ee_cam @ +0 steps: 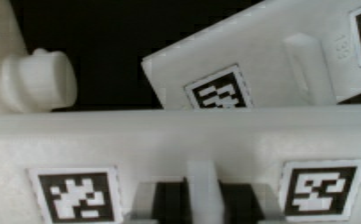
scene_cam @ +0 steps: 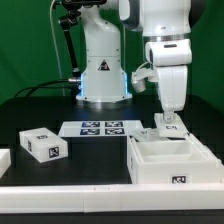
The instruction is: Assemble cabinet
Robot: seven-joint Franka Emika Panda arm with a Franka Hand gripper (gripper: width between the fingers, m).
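Well, in the exterior view my pincer (scene_cam: 169,124) hangs at about three o'clock, straight down over the far rim of the large white boxy plastic cabinet (scene_cam: 175,165). It sits at four to five o'clock on the black table (scene_cam: 30,115), open side up, which I judge lets me reach in from above. Its long axis seems to run nine-to-three, and its tagged front faces six o'clock. In the wrist view, a separate white tagged panel lies close beneath me. My pincer is clenched on its ridge.
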